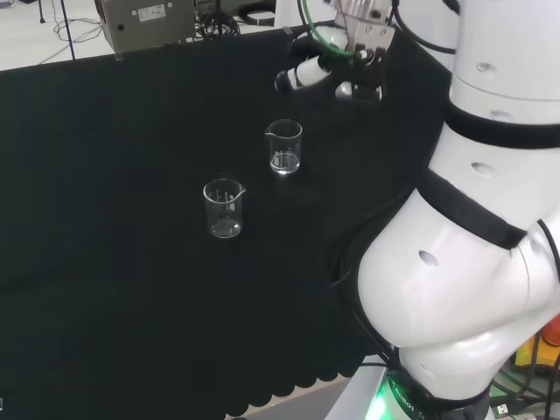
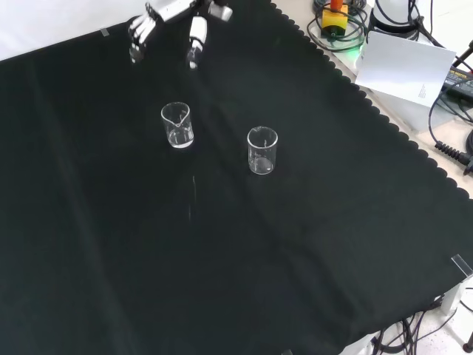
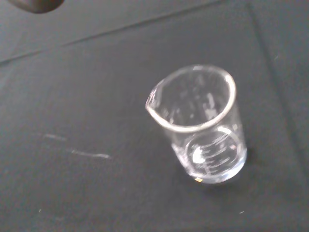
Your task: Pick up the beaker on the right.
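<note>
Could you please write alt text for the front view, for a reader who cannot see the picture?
Two clear beakers, the left one holding a little clear liquid, stand upright and apart on a black cloth, one beaker left of and slightly farther than the other beaker. The robot's black and white hand hangs at the top edge, fingers relaxed, above the left beaker and touching nothing.

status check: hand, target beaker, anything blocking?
Hand open, holding nothing, above the cloth. Beaker nearest the hand upright, untouched. Second beaker stands apart, not in the way.

faint graduation marks on beaker (image 3: 207, 145), none legible
</note>
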You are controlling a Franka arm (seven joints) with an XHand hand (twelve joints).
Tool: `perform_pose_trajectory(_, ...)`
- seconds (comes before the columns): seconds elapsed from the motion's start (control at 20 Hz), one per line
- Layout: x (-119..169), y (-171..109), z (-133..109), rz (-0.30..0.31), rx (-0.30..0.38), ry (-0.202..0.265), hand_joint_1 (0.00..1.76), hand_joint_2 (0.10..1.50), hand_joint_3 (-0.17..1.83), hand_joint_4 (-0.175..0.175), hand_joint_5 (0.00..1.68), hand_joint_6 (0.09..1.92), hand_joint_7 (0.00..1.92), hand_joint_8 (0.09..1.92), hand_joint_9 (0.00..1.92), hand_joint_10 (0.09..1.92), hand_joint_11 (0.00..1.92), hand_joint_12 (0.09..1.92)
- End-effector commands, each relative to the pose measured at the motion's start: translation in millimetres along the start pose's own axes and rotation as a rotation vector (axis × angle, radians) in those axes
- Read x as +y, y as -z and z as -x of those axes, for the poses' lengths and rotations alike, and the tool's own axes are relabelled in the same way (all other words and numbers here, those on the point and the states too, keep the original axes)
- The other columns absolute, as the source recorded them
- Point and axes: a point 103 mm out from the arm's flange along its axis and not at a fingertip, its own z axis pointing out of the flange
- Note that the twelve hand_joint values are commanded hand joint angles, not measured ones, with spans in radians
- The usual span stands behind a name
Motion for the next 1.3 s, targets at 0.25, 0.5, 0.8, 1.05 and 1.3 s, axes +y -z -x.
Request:
perform_pose_trajectory(0.25, 22.7, -52.3, 15.0, -0.006, 0.169, 0.127, 0.65, 0.77, 0.41, -0.038, 0.35, 0.09, 0.19, 0.71, 0.37, 0.72, 0.06, 1.42)
perform_pose_trajectory(0.5, 19.9, -67.9, 21.3, -0.004, 0.216, 0.178, 0.73, 0.72, 0.40, -0.042, 0.38, 0.09, 0.21, 0.72, 0.40, 0.73, 0.06, 1.42)
perform_pose_trajectory(0.8, 21.3, -87.4, 23.8, -0.024, 0.225, 0.214, 0.83, 0.62, 0.49, -0.040, 0.44, 0.09, 0.26, 0.71, 0.46, 0.70, 0.09, 1.41)
perform_pose_trajectory(1.05, 27.5, -99.7, 27.0, -0.001, 0.228, 0.226, 0.92, 0.58, 0.54, -0.038, 0.47, 0.09, 0.27, 0.71, 0.47, 0.69, 0.11, 1.41)
perform_pose_trajectory(1.3, 36.0, -103.8, 35.5, 0.037, 0.266, 0.230, 0.96, 0.55, 0.60, -0.040, 0.50, 0.09, 0.29, 0.71, 0.48, 0.68, 0.13, 1.40)
